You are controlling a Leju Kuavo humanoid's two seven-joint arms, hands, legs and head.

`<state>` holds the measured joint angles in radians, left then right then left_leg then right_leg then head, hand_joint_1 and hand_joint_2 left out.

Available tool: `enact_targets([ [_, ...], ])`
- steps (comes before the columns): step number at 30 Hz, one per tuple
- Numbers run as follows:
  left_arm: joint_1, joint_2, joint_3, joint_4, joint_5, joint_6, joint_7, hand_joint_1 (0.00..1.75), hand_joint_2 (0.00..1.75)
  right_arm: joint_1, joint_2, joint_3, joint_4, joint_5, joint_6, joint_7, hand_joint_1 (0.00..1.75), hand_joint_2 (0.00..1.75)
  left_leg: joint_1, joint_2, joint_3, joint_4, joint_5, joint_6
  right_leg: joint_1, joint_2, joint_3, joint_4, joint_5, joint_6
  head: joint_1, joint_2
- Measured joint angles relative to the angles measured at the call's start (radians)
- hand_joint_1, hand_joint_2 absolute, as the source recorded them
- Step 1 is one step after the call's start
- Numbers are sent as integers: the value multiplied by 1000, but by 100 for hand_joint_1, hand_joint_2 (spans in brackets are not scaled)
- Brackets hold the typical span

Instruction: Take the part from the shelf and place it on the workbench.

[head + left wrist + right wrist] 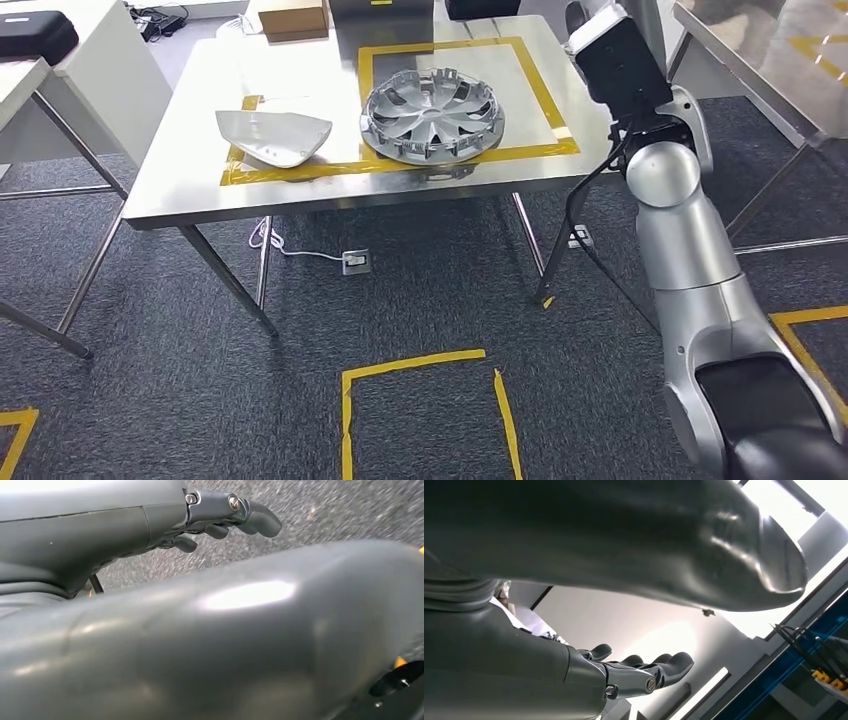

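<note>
Two parts lie on the steel table (190,190) in the head view. A silver wheel cover (432,115) sits face-down inside a square of yellow tape (455,45), its near edge overlapping the near tape line. A white curved panel (272,135) lies to its left, just beside it but apart from it, on the left end of the same tape line.

Right arm (690,240): raised at the right side of the table, forearm pointing up and away, well apart from both parts. In the head view a black housing at the wrist hides the hand. In the right wrist view the right hand (634,672) appears with its fingers (676,662) extended and slightly spread, nothing between them; a large grey thumb cover crosses the frame, with ceiling lights and a blue frame behind. The hand is released and touches nothing.

Left hand (225,517): seen in the left wrist view over grey carpet, fingers loosely curved and apart, with nothing in them. A broad grey cover takes up much of that frame.

Floor, head view: grey carpet with a yellow tape outline (425,400) near the robot, and a white socket (356,262) with its cable under the table. A brown cardboard box (293,17) stands at the far edge of the table.
</note>
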<state>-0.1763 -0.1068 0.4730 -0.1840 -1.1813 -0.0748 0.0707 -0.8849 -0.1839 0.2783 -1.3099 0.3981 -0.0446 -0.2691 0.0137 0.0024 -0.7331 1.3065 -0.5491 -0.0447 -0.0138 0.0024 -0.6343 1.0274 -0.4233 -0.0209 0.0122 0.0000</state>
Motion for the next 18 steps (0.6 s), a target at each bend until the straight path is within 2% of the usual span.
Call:
enact_targets([
  [1, 0, 0, 0, 0, 0, 0, 0, 0, 0, 1, 0, 0, 0, 0, 0, 0, 0, 0, 0, 0, 33, -25, 22, 2, 0, 0, -13, 1, 10, 3, 0, 0],
  [2, -1, 0, 0, 0, 0, 0, 0, 0, 0, 2, -1, 0, 0, 0, 0, 0, 0, 0, 0, 0, 81, -81, 41, 4, 0, 0, -24, 3, 19, 6, 0, 0],
  [3, -2, 1, 0, -1, 0, 0, 0, 0, 0, 2, -1, -1, 0, 0, 0, 0, 0, 0, -1, -1, 135, -152, 42, 9, 0, 0, -33, 4, 27, 10, 0, 0],
  [4, -3, 1, 0, -1, 0, 0, 0, 0, 0, 2, -2, -1, 0, 0, -1, 0, 0, 0, -4, -3, 176, -210, 38, 15, 1, 0, -38, 4, 34, 16, 1, 0],
  [5, -5, 1, 0, -2, 0, 0, 0, 0, 0, 2, -3, -2, -1, 0, -2, 0, 0, 0, -7, -4, 201, -250, 29, 22, 1, -1, -40, 4, 42, 23, 0, 0],
  [6, -5, 1, 0, -2, -1, 0, 0, 0, 0, 3, -4, -3, -1, 0, -3, 0, 0, 0, -10, -5, 208, -268, 23, 29, 1, -1, -40, 1, 51, 30, 0, 0],
  [8, -6, 0, 0, -1, -2, 0, 0, 0, 0, 5, -8, -6, -1, 0, -6, 0, 0, 0, -11, -4, 195, -274, 39, 46, -1, 0, -43, -4, 62, 44, 0, 0],
  [9, -6, -1, 0, -1, -2, 0, 0, 0, 0, 7, -12, -7, -1, 0, -8, 0, 0, 0, -9, -2, 189, -277, 49, 55, -1, 0, -49, 4, 49, 49, 1, 0],
  [10, -6, -1, 0, -1, -3, 0, 0, 0, 0, 9, -16, -9, 0, 0, -9, 0, 0, 0, -7, 1, 180, -280, 62, 63, -2, 0, -62, 32, 17, 54, 2, 0],
  [11, -7, -1, 0, -1, -3, 0, 0, 0, 0, 10, -19, -11, 0, 0, -9, 0, 0, 0, -6, 3, 169, -281, 74, 68, -3, 0, -80, 82, -31, 58, 3, 0],
  [12, -7, 0, 0, -2, -3, 0, 1, 0, 0, 13, -22, -13, 0, 1, -9, 0, 0, 0, -7, 4, 154, -281, 86, 72, -3, 0, -99, 147, -81, 62, 4, 0],
  [13, -7, 0, 0, -2, -3, 0, 1, 0, 0, 16, -24, -14, 0, 1, -10, 0, 0, 0, -7, 5, 139, -280, 97, 74, -3, 0, -116, 214, -119, 65, 4, 0],
  [14, -6, 0, 0, -1, -3, 0, 1, 0, 0, 21, -26, -15, 0, 1, -10, 0, 0, 0, -8, 6, 125, -279, 108, 74, -3, 0, -122, 263, -135, 67, 4, 0],
  [15, -6, 0, 0, -1, -3, 0, 1, 0, 0, 25, -27, -16, 0, 1, -10, 0, 0, 0, -8, 6, 111, -278, 118, 73, -3, 0, -114, 282, -130, 67, 4, 0],
  [16, -6, 0, 0, -1, -3, 0, 1, 0, 0, 27, -28, -16, 0, 1, -10, 0, 0, 0, -8, 7, 97, -276, 128, 71, -3, 0, -87, 264, -110, 66, 4, 0],
  [17, -6, 0, 0, -1, -3, 0, 1, 0, 0, 28, -28, -16, 0, 1, -10, 0, 0, 0, -8, 7, 85, -274, 137, 69, -3, 0, -41, 211, -87, 64, 4, 0],
  [18, -6, 0, 0, -1, -3, 0, 1, 0, 0, 27, -29, -17, -1, 1, -10, 0, 0, 0, -9, 7, 74, -272, 145, 65, -2, 0, 12, 140, -80, 60, 4, 0],
])
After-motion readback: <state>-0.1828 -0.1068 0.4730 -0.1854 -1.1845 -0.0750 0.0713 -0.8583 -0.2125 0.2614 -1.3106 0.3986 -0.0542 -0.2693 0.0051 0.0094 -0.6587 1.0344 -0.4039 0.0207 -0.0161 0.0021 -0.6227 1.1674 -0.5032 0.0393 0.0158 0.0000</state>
